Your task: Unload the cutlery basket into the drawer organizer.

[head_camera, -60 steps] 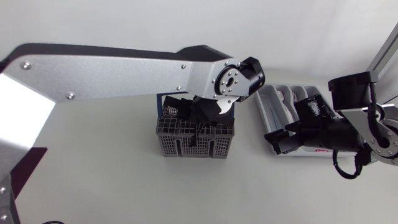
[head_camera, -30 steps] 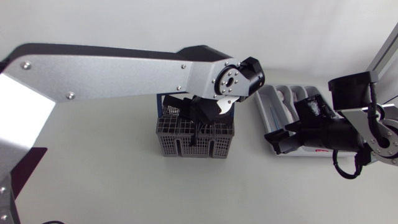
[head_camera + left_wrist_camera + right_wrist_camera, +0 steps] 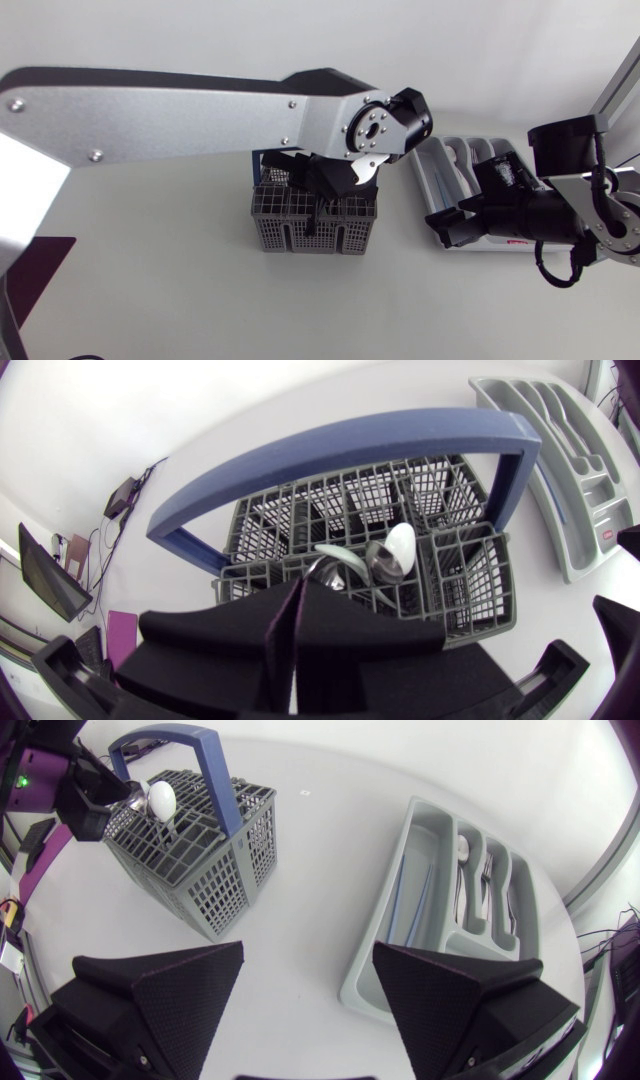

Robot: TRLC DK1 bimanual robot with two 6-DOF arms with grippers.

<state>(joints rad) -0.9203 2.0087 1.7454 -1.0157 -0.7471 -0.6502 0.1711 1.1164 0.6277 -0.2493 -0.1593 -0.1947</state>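
The grey cutlery basket [image 3: 300, 232] with a blue handle [image 3: 340, 445] stands mid-table. My left gripper [image 3: 297, 586] is down at the basket's top, fingers pressed together. A white-bowled spoon [image 3: 398, 546] and a metal piece [image 3: 338, 556] stick out just ahead of its tips. In the right wrist view the spoon's bowl [image 3: 160, 798] sits right at the left gripper [image 3: 115, 800]; the handle is hidden. The grey drawer organizer [image 3: 432, 165] lies to the right. My right gripper [image 3: 308, 955] hangs open and empty over the table beside the organizer's near end.
The organizer [image 3: 400, 950] holds a spoon [image 3: 462, 845], forks [image 3: 490, 870] and long pieces in its long slot. My left arm's long silver link [image 3: 200, 115] spans the table's back left above the basket. My right arm [image 3: 540, 215] covers part of the organizer.
My left gripper's fingers have closed at the basket's top, and the left arm has shifted slightly. The right arm has not moved.
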